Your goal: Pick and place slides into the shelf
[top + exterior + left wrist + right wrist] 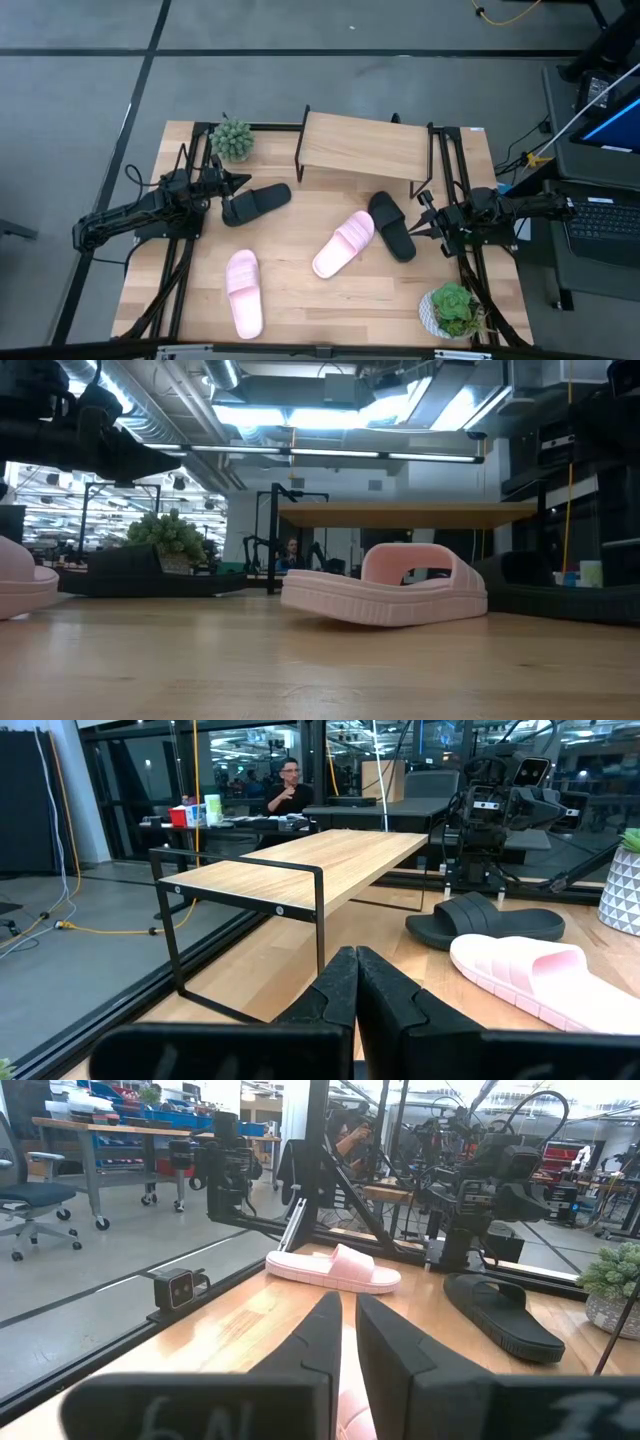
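Four ridged foam slides (343, 245) lie beside wooden-topped shelf (362, 145).

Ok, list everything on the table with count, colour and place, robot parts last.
Pink slides: two; one near the front left, one at the centre.
Black slides: two; one left of centre, one right of centre.
Shelf: one, light wood on black frame, back centre, nothing on top.
Potted plants: two, green; back left, front right.
Left gripper: shut, by the left black slide.
Right gripper: empty, by the right black slide.
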